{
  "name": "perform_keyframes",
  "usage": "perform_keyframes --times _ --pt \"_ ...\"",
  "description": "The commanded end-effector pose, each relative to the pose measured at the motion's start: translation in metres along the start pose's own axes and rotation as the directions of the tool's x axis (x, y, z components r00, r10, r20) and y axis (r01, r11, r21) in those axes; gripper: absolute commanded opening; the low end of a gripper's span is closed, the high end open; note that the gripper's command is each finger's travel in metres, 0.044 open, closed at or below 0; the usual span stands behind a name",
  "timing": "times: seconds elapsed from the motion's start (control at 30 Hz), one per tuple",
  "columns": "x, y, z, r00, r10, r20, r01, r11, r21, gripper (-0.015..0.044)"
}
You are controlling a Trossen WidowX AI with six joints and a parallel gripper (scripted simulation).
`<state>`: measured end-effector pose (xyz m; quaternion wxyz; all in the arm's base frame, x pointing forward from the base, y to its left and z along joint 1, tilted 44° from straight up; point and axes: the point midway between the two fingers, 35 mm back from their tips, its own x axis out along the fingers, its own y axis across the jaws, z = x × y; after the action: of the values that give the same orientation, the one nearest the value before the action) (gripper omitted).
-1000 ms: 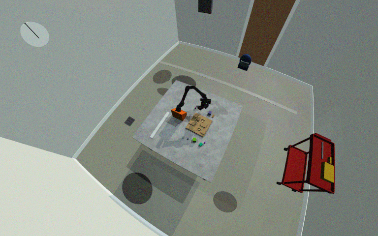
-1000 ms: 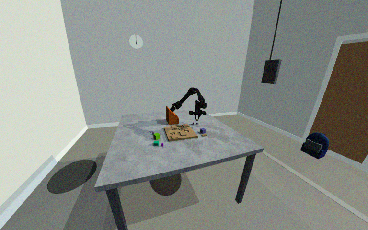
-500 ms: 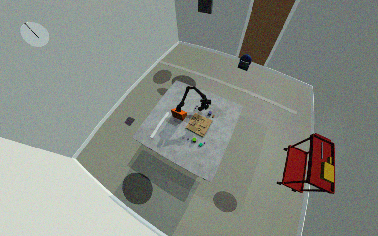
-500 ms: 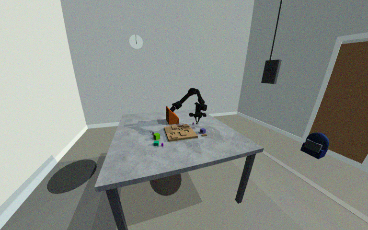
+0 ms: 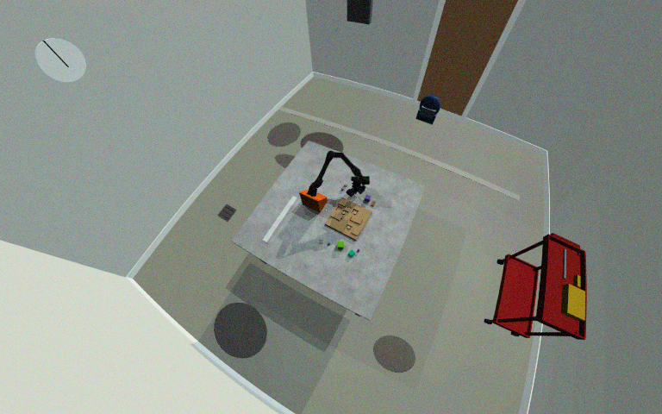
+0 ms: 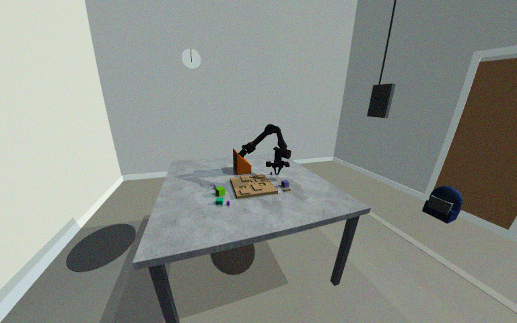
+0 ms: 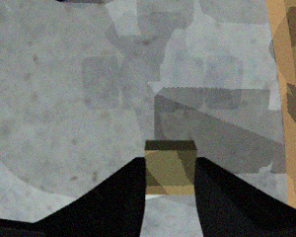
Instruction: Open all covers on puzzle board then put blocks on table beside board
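Claw clamped on a tan block, fingers against opposite sides. Plain to see in the wrist view; too small to make out surely in the top and exterior views. Hanging above the worktop, off the edge of the puzzle board. In the wrist view, only a strip of that board along the right margin; in the top and exterior views, the whole of it, flat, with raised covers and dark openings. Too small to tell how far each cover stands open.

Just beside the board, on the worktop, a violet cube and a small brown piece. Near another side, a lime green cube, a teal block and a tiny magenta piece, all apart from the board.

Farther out, an orange wedge under the foot of the black arm. From the top only, a long white bar near that wedge and a red cart well away from the worktop. From the exterior only, dark table legs in clear sight.
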<state>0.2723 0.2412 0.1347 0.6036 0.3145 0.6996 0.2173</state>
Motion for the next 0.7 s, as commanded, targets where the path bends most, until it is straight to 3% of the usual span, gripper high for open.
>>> perform_keyframes --times 0.0,0.67 --pt "0.007 -0.002 0.000 1.000 -0.006 0.001 0.006 1.000 0.007 0.0080" --pt "0.039 -0.002 -0.002 1.000 -0.002 0.001 0.002 1.000 0.008 0.0080"
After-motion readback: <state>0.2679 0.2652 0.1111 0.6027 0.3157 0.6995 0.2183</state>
